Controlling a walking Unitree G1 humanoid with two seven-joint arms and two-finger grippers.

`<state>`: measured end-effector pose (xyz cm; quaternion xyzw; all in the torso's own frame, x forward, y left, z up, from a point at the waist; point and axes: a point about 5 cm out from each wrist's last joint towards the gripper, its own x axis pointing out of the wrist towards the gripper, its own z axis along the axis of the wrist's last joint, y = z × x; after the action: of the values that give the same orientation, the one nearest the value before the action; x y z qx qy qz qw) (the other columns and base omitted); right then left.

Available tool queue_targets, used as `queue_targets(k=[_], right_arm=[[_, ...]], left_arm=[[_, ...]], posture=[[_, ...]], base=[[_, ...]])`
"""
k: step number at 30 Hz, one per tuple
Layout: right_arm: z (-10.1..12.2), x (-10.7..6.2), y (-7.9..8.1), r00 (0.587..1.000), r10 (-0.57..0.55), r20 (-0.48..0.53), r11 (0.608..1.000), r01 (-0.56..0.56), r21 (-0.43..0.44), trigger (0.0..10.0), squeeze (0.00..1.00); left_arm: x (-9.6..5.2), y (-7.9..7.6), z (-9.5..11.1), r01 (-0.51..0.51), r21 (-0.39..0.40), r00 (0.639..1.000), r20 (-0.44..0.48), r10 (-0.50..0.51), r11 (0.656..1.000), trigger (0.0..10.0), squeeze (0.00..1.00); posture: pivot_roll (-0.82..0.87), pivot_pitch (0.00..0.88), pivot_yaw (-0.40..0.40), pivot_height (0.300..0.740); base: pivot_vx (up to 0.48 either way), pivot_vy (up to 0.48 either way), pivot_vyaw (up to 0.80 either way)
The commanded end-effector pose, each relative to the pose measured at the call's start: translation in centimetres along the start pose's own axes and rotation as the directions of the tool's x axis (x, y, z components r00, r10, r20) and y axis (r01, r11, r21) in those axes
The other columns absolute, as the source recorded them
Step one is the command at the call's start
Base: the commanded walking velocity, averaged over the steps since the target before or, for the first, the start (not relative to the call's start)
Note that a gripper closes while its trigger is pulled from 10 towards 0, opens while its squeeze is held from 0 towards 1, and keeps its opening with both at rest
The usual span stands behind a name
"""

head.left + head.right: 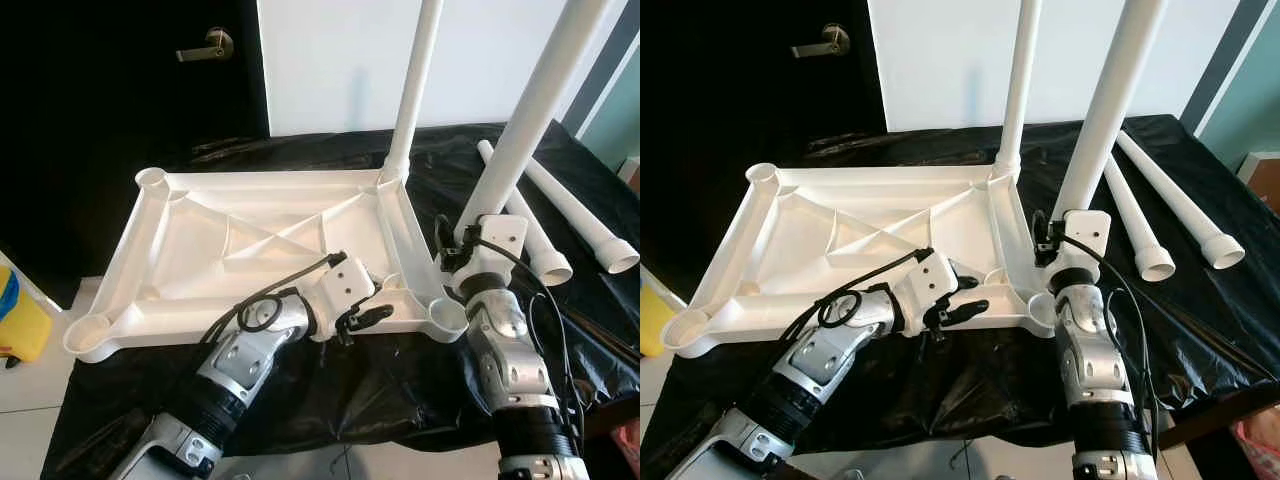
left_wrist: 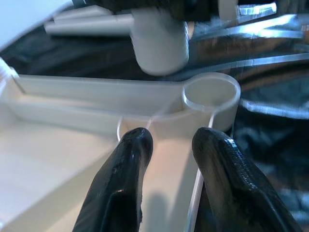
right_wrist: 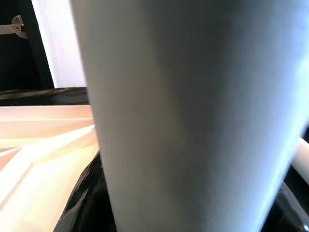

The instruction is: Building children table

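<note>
Second leg step: the right gripper holds a white leg upright, needing seating in the empty socket at 5 o'clock of the upturned tabletop, which the narrowly parted left gripper hovers over.

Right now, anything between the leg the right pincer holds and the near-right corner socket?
Nothing visible. The leg in the right pincer hangs just above the open socket of the upturned tabletop. The left pincer hovers above the near rim beside it, not over the opening.
</note>
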<state>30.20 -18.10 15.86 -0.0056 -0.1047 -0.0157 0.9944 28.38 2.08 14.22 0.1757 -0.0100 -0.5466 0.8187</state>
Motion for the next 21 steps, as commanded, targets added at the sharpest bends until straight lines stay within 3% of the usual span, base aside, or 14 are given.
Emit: queue_targets(k=[1,6,21], right_arm=[[0.4,-0.5,-0.2,1.000,0.005,0.027,1.000,-0.005,0.007,10.0,0.00],[-0.3,-2.0,-0.4,1.000,-0.011,0.008,1.000,0.011,0.018,10.0,0.00],[-1.3,-4.6,-0.2,0.999,0.041,-0.022,0.999,-0.040,0.029,10.0,0.00]], left_arm=[[-0.2,0.2,0.4,-0.046,-0.003,0.998,0.037,0.046,0.999,10.0,0.00],[-0.6,0.5,0.8,-0.118,-0.036,0.989,0.081,0.120,0.992,10.0,0.00],[-1.0,-0.1,1.0,-0.104,-0.042,0.991,0.080,0.107,0.994,10.0,0.00]], posture=[[-0.02,0.009,-0.025,0.740],[-0.02,0.016,-0.020,0.740],[-0.03,0.027,-0.013,0.740]], base=[[0.000,0.000,0.00],[0.000,0.000,0.00],[0.000,0.000,0.00]])
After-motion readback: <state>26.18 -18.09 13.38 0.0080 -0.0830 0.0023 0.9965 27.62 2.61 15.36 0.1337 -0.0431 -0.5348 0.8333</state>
